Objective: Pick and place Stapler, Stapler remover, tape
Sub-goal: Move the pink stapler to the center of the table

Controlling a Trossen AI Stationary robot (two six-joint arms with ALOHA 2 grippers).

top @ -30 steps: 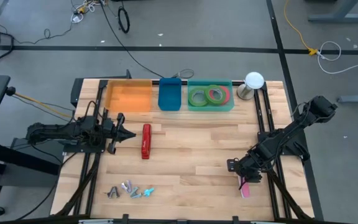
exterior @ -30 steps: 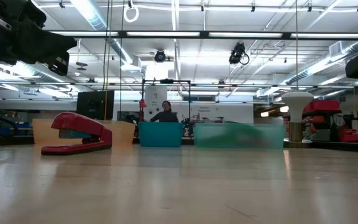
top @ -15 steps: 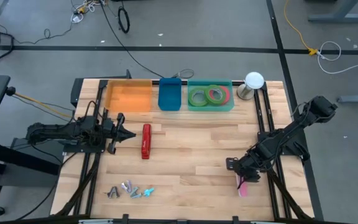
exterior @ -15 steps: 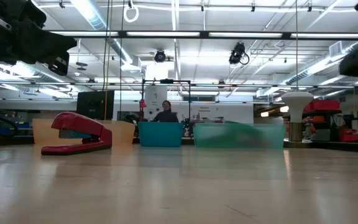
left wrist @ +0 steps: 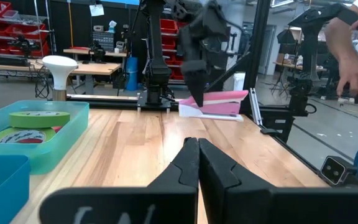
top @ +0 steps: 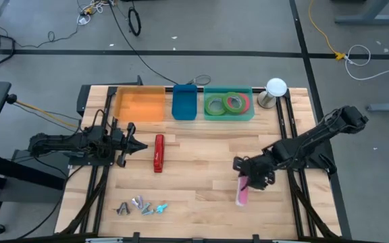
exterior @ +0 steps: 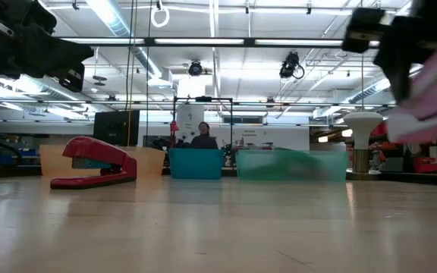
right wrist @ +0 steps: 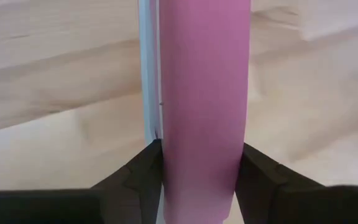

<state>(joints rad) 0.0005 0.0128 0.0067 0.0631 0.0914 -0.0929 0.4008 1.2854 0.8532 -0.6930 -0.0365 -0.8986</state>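
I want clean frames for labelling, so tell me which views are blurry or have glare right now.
Low view: the right claw and pink stapler are smeared by blur, ceiling lights glare. Right wrist view: the stapler fills the frame, soft. Left wrist view: the far claw is blurred. High view: evenly lit and sharp.

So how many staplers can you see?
2. The red stapler lies on the table by the left claw; the pink stapler is held in the right claw.

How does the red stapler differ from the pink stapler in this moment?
The red stapler rests on the table, untouched; the pink stapler is clamped in the right gripper, lifted off the wood. The red one lies near the shut left gripper. Both are long and slim.
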